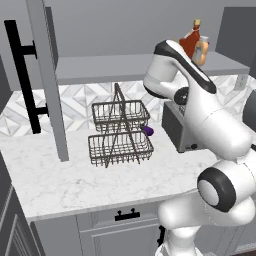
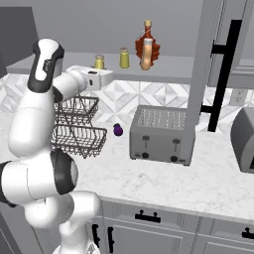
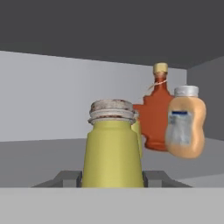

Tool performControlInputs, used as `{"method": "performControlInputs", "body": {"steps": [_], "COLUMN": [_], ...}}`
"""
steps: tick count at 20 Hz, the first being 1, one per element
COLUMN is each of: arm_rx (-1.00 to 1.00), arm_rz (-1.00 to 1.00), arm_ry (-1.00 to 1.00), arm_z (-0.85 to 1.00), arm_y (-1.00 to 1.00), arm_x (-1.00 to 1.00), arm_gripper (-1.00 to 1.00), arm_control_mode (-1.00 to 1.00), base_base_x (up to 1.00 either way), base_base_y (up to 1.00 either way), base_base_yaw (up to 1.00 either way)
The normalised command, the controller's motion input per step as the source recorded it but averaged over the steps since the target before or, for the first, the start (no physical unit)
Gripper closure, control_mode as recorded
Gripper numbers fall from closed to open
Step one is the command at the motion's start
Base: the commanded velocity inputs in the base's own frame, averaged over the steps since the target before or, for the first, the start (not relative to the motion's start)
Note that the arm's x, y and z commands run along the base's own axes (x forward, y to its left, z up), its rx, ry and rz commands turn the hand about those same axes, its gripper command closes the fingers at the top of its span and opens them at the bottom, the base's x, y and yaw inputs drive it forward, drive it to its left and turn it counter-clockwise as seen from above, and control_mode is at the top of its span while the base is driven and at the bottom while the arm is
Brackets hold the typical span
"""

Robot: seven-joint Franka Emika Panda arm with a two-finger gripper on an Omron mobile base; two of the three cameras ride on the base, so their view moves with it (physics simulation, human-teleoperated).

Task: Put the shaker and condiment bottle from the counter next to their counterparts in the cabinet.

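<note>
In the hand view an olive-yellow shaker [image 3: 113,151] with a brownish cap stands between the two dark fingertips of my gripper [image 3: 112,178], which presses on both of its sides. From the right base view this shaker [image 2: 99,62] sits at the front of the cabinet shelf [image 2: 173,69], just above my white hand [image 2: 93,77]. Its twin shaker [image 2: 124,58] stands a little to the right. Further right is the orange-tan condiment bottle [image 2: 147,53] with its white cap, right in front of the dark-red bottle [image 2: 154,47]. The left base view shows both bottles [image 1: 201,52] past my arm.
The grey cabinet door [image 1: 47,75] with its black bar handle [image 1: 22,75] hangs open at the left. On the marble counter [image 1: 75,175] stand a two-tier wire basket [image 1: 120,132], a small purple object [image 2: 118,130] and a toaster [image 2: 158,135].
</note>
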Motion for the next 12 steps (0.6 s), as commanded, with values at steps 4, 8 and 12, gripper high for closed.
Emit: {"method": "performControlInputs", "body": {"steps": [4,8,12], "arm_rx": [0.00,0.00,0.00], "arm_rz": [0.00,0.00,0.00], "arm_ry": [0.00,0.00,0.00], "arm_z": [0.00,0.00,0.00], "arm_y": [0.10,0.03,0.00], "arm_x": [0.29,0.35,0.46], "arm_gripper": [1.00,1.00,1.00], "arm_control_mode": [-1.00,-1.00,-1.00], "base_base_x": [0.00,0.00,0.00], "base_base_y": [0.00,0.00,0.00], "base_base_yaw": [0.00,0.00,0.00]}}
